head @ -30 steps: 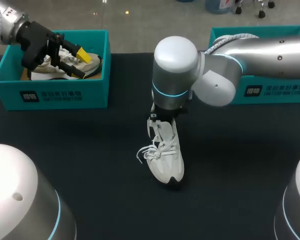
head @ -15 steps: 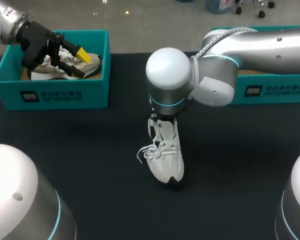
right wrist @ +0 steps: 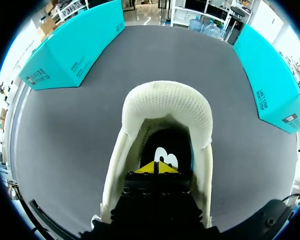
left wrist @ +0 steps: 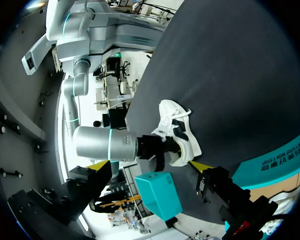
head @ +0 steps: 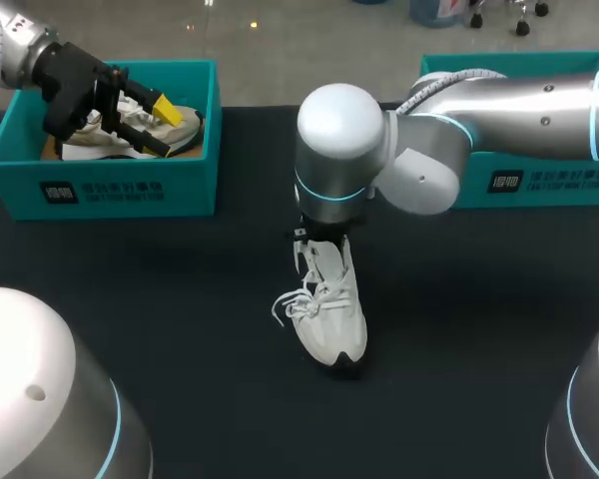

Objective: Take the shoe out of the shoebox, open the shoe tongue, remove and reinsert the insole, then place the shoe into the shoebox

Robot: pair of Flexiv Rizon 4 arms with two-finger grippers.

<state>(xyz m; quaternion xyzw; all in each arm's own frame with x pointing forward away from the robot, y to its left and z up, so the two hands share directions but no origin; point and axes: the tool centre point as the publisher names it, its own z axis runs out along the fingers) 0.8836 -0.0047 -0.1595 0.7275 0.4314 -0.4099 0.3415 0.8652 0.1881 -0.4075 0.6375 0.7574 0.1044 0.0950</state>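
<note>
A white laced shoe (head: 329, 309) stands on the black table, toe toward the front edge. My right arm comes in from the right, and its wrist (head: 337, 140) hangs over the shoe's heel, hiding the gripper in the head view. In the right wrist view my right gripper (right wrist: 155, 168) is shut, its yellow tips together and down inside the shoe's opening, below the padded heel collar (right wrist: 165, 102) and over the dark insole (right wrist: 162, 155). My left gripper (head: 152, 118) is open above a second pale shoe (head: 90, 148) in the left shoebox (head: 130, 190).
A second teal shoebox (head: 539, 185) stands at the back right, behind my right arm. In the right wrist view the two boxes (right wrist: 75, 50) (right wrist: 272, 80) flank the shoe. Bare black table lies on both sides of the shoe and in front of it.
My right arm's wrist swung slightly left over the shoe and then settled; the shoe stayed practically in place. The left arm stayed still.
</note>
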